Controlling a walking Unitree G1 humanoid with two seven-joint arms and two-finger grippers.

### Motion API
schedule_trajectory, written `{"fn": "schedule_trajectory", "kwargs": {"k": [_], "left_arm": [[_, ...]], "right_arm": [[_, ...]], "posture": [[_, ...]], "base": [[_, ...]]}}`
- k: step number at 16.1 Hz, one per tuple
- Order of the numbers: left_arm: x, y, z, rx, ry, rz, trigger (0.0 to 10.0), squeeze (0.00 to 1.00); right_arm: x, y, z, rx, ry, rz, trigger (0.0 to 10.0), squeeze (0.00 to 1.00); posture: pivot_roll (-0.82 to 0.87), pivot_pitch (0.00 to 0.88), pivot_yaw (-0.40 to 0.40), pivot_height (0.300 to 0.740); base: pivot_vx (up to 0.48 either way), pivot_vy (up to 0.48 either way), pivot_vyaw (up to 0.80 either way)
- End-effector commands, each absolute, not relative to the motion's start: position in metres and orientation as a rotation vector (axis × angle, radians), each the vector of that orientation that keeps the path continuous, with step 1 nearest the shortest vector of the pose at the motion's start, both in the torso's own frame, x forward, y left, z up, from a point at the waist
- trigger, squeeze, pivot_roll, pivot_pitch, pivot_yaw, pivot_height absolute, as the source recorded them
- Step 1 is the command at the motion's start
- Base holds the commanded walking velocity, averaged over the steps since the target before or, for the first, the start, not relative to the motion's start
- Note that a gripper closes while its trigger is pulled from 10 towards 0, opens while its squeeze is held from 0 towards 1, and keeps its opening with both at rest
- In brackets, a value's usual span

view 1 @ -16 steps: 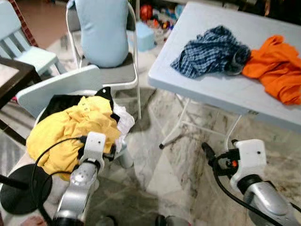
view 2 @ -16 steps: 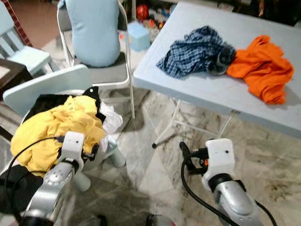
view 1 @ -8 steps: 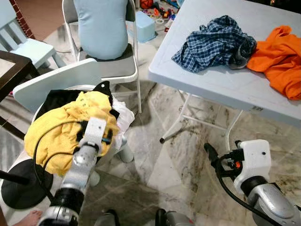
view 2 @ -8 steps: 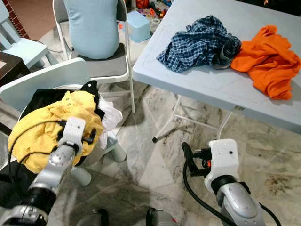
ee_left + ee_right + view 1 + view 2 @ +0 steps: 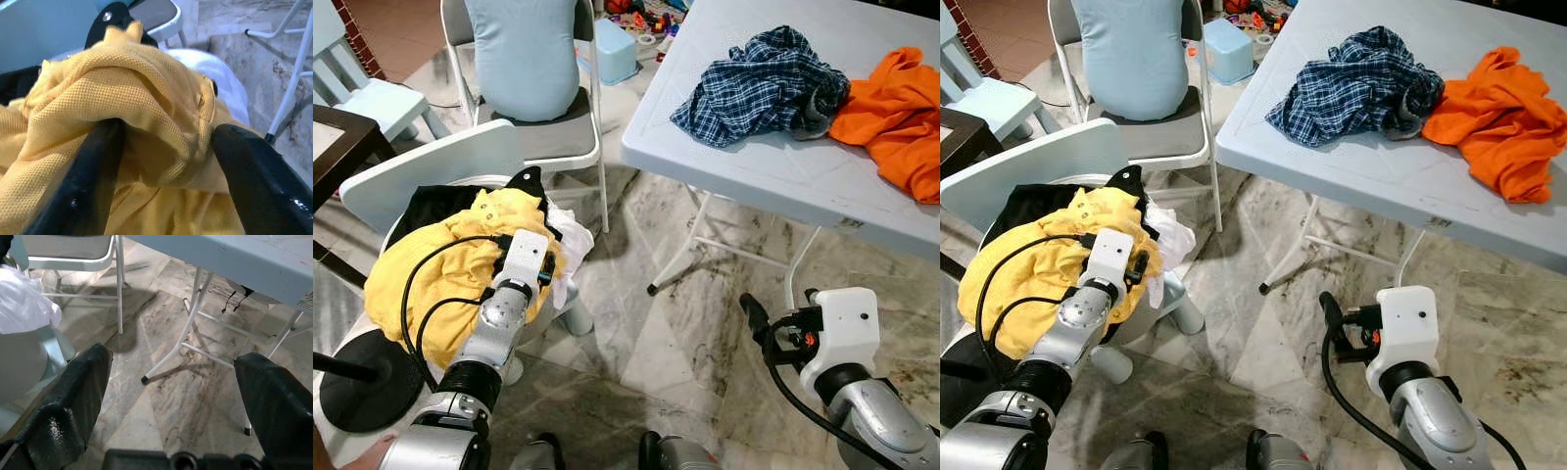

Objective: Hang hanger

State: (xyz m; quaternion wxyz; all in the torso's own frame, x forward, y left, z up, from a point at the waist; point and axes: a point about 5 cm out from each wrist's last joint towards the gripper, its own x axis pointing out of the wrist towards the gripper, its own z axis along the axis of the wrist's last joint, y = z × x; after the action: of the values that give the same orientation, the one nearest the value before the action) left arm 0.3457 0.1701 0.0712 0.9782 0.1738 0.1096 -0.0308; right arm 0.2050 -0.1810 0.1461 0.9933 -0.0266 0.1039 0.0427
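The left claw (image 5: pixel 161 161) is spread around a fold of the yellow shirt (image 5: pixel 440 274), its fingers (image 5: pixel 93 181) touching the cloth. The shirt lies heaped on a white chair (image 5: pixel 431 176) at 9 o'clock. A black cloth shows above the shirt. The right claw (image 5: pixel 171 401) is spread above the marble floor (image 5: pixel 695 294), near the surface (image 5: pixel 754 176) at 1 o'clock.

the left gripper (image 5: pixel 164 147) is hemmed in, its spread fingers (image 5: pixel 93 171) pressed into the yellow shirt (image 5: pixel 440 274) heaped on the pale chair (image 5: pixel 421 181), with white cloth (image 5: pixel 570 240) just beside. the right gripper (image 5: pixel 176 396) has open marble floor (image 5: pixel 705 294) ahead between its parted fingers, barred farther on by the white legs (image 5: pixel 195 308) under the surface (image 5: pixel 754 166). a folding chair (image 5: pixel 558 147) closes the far left.
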Motion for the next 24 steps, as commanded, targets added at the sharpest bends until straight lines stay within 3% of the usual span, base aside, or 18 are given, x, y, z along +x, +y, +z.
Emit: {"fn": "schedule_trajectory", "kwargs": {"k": [1, 18, 24], "left_arm": [[0.343, 0.173, 0.065, 0.37, 0.243, -0.07, 0.0, 0.0], [0.344, 0.186, 0.073, 0.266, 0.218, -0.052, 0.0, 0.0], [0.331, 0.194, 0.09, 0.205, 0.103, -0.003, 0.0, 0.0]], "right_arm": [[0.204, -0.181, 0.146, -0.054, 0.21, 0.077, 10.0, 0.0], [0.228, -0.167, 0.14, -0.019, 0.174, 0.098, 10.0, 0.0], [0.237, -0.162, 0.136, -0.005, 0.157, 0.114, 10.0, 0.0]], "posture": [[-0.17, 0.233, -0.035, 0.74], [-0.11, 0.216, -0.006, 0.74], [-0.07, 0.193, -0.005, 0.74]], "base": [[0.0, 0.0, 0.0], [0.0, 0.0, 0.0], [0.0, 0.0, 0.0]]}}
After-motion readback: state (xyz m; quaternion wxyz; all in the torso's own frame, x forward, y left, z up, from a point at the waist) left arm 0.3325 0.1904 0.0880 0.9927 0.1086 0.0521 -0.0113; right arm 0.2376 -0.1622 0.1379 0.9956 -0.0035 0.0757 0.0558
